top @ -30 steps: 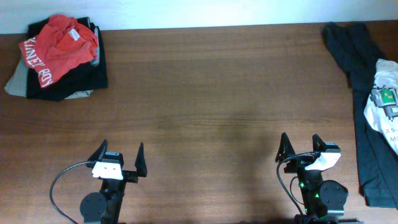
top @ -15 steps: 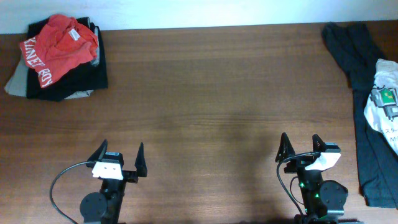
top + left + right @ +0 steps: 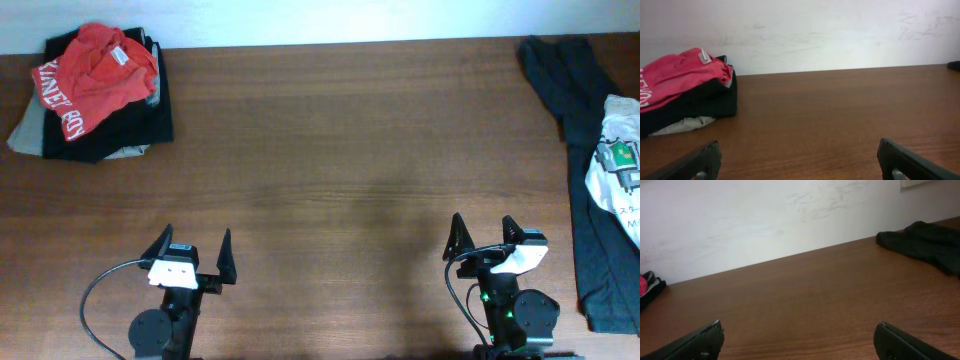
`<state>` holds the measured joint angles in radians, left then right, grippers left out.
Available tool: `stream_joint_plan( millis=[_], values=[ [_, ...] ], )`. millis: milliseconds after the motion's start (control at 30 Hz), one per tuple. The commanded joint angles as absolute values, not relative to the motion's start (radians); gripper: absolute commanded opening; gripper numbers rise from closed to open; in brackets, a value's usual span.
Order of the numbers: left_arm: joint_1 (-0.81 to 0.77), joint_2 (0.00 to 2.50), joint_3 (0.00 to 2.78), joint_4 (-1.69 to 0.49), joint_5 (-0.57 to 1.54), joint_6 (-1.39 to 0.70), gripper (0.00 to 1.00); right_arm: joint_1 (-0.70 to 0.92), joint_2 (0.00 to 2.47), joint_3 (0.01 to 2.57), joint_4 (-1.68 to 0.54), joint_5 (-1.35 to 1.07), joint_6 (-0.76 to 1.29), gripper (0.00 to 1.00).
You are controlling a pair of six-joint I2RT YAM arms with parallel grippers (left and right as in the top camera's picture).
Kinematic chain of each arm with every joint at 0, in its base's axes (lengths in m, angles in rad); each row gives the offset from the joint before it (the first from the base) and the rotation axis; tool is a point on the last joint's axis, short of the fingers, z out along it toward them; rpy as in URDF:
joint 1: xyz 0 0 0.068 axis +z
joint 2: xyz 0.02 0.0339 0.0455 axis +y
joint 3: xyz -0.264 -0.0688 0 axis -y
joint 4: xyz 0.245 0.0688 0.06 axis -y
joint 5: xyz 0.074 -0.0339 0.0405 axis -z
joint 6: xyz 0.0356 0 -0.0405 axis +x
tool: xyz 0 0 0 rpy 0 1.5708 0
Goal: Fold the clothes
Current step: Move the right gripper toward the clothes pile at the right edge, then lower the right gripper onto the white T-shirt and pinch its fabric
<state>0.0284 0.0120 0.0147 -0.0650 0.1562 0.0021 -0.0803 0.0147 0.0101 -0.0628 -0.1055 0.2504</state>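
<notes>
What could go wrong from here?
1. The white T-shirt lies on the dark garment, so the right gripper may pinch both layers.
2. The T-shirt runs past the overhead view's right edge and shows in neither wrist view, so grasp targeting may be poor.

You'll see a red shirt atop a dark pile at the desk's far-left corner, a long dark garment along its right edge.

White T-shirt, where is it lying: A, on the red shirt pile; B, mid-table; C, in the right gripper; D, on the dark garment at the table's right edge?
D: the white T-shirt lies atop the dark garment at the right edge.
</notes>
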Motion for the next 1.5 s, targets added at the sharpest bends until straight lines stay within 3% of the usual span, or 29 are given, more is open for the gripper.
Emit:
stream_joint_plan(
  millis=[0, 100, 200, 433, 633, 767, 933, 1267, 1467],
  values=[
    [0.029, 0.006, 0.009, -0.067, 0.152, -0.008, 1.00, -0.072, 0.003, 0.006, -0.041, -0.130, 0.300, 0.99],
    [0.029, 0.006, 0.009, -0.067, 0.152, -0.008, 0.99, -0.072, 0.003, 0.006, -0.009, -0.366, 0.594, 0.99],
    [0.029, 0.006, 0.009, -0.067, 0.152, -0.008, 1.00, -0.072, 0.003, 0.006, 0.015, -0.398, 0.762, 0.99],
    [0.029, 0.006, 0.009, -0.067, 0.152, -0.007, 1.00, -0.072, 0.004, 0.024, 0.240, -0.436, 0.738, 0.99],
    [0.029, 0.006, 0.009, -0.067, 0.152, -0.007, 1.00, -0.073, 0.092, 0.243, 0.102, -0.186, 0.490, 0.99],
    [0.029, 0.006, 0.009, -0.067, 0.152, -0.008, 1.00, -0.073, 0.344, 0.516, -0.083, 0.069, 0.271, 0.99],
    [0.029, 0.006, 0.009, -0.067, 0.152, -0.007, 0.99, -0.107, 0.820, 0.935, -0.331, 0.300, 0.236, 0.99],
    [0.029, 0.006, 0.009, -0.067, 0.152, -0.008, 0.99, -0.431, 1.503, 1.583, -0.744, 0.297, 0.208, 0.99],
    [0.029, 0.006, 0.009, -0.067, 0.152, -0.007, 1.00, -0.612, 1.687, 1.629, -0.670, 0.104, 0.091, 0.98]
  ],
)
